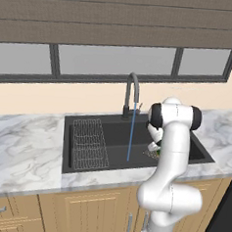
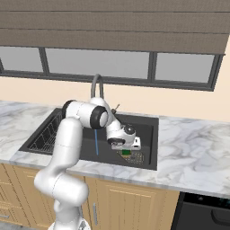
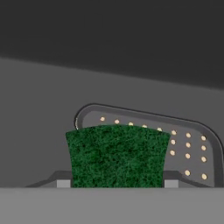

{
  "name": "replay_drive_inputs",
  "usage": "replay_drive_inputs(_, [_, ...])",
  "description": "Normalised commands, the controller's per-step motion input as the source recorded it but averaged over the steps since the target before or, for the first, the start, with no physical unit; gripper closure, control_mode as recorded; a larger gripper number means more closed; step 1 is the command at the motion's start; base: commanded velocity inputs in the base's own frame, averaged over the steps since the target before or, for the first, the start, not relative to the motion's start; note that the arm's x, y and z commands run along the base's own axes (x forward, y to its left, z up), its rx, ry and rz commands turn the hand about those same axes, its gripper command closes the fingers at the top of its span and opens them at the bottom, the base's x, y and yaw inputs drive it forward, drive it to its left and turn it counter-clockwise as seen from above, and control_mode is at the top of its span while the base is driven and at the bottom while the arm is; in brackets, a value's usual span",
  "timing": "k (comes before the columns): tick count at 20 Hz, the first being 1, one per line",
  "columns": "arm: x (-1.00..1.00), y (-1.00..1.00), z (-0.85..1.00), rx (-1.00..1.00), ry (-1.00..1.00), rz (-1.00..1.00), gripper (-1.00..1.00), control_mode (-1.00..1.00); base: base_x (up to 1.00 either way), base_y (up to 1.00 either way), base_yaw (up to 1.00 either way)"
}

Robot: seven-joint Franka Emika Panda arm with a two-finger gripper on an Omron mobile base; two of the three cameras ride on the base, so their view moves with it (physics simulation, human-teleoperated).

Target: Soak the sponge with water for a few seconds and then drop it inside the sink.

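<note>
The water [image 1: 131,134] ran from the gooseneck faucet [image 1: 132,92] at about 9 o'clock of the pincer [image 2: 127,153], which was clenched on the sponge [image 3: 117,155] low inside the sink [image 1: 88,123], above the mesh drain [image 3: 192,151]. The sponge sat beside the stream, not under it. To soak it well, the arm would need to carry the sponge sideways into the stream and hold it there. The fingertips [image 3: 63,183] were mostly hidden; the sponge's yellow underside could not be seen.

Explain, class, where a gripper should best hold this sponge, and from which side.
Hold the sponge across its narrow width, coming from above: the gripper already does so over the sink, jaws shut on its two opposite edges, green face toward the camera.
</note>
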Motion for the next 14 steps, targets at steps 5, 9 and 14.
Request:
replay_drive_inputs(5, [0.0, 0.0, -0.2, 0.0, 0.0, 0.0, 1.0, -1.0, 0.0, 0.0, 0.0])
replay_drive_inputs(9, [0.0, 0.0, -0.22, 0.0, 0.0, 0.0, 1.0, -1.0, 0.0, 0.0, 0.0])
replay_drive_inputs(14, [0.0, 0.0, -0.03, 0.0, 0.0, 0.0, 1.0, -1.0, 0.0, 0.0, 0.0])
